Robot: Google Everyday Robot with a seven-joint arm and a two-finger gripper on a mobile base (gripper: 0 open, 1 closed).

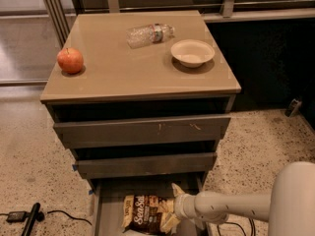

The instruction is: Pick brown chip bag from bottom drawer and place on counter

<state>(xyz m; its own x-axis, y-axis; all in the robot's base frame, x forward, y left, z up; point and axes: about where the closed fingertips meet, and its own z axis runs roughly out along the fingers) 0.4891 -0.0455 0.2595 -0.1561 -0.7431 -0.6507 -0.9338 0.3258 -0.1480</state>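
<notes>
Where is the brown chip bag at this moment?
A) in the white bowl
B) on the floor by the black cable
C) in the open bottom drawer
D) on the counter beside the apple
C: the brown chip bag lies in the pulled-out bottom drawer, with the robot's hand at its right end, below the counter.
</notes>
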